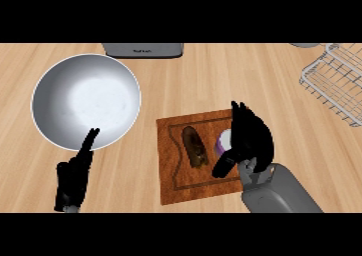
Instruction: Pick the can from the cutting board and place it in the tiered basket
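A brown cutting board [176, 165] lies on the wooden counter at centre. On its right part stands the can [223, 142], of which only a purple and white patch shows. My right hand [250, 137] is over the can, fingers pointing away and thumb down at its near side, not closed round it. The wire tiered basket [339, 82] stands at the far right. My left hand [75, 175] rests open at the lower left, fingers up.
A dark brown oblong item [193, 146] lies on the board left of the can. A large grey bowl [86, 101] sits at the left. A grey appliance [143, 50] stands at the far edge.
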Controlling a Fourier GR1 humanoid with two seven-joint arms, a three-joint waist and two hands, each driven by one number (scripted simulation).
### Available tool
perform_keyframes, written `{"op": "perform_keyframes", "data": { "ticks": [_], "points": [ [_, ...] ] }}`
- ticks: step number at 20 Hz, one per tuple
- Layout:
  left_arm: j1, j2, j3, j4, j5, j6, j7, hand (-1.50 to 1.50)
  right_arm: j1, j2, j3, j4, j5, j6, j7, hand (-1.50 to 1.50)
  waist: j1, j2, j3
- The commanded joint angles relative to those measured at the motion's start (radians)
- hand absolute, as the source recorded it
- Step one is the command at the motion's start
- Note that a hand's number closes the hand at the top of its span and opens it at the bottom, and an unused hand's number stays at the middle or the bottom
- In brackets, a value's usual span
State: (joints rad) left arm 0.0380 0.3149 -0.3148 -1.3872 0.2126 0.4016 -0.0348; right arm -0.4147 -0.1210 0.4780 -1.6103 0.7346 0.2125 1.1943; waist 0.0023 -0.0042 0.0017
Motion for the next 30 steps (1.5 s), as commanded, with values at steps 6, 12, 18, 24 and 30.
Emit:
{"op": "perform_keyframes", "data": {
  "ticks": [6,12,18,24,30],
  "points": [
    [0.059,-0.030,-0.013,0.008,-0.019,0.003,-0.008,0.00,-0.010,0.102,-0.020,0.035,0.038,0.127,0.217,-1.50,0.001,0.001,-0.003],
    [-0.028,-0.020,0.028,0.052,-0.014,-0.021,0.019,0.00,-0.057,0.119,-0.092,0.150,0.007,0.140,0.190,-1.50,0.002,0.006,-0.003],
    [-0.009,-0.017,0.028,0.027,-0.025,-0.039,0.031,0.00,0.003,0.120,-0.111,0.211,0.031,0.088,0.093,-1.50,0.003,0.005,-0.002],
    [0.056,-0.021,0.007,-0.081,-0.057,-0.016,0.074,0.00,0.028,0.120,-0.139,0.270,0.062,0.049,0.012,1.50,0.010,0.004,-0.001],
    [0.043,-0.073,0.042,0.024,-0.090,-0.043,-0.014,0.00,-0.009,0.120,-0.148,0.270,0.071,0.050,-0.053,1.50,0.003,0.004,-0.002]
  ]
}}
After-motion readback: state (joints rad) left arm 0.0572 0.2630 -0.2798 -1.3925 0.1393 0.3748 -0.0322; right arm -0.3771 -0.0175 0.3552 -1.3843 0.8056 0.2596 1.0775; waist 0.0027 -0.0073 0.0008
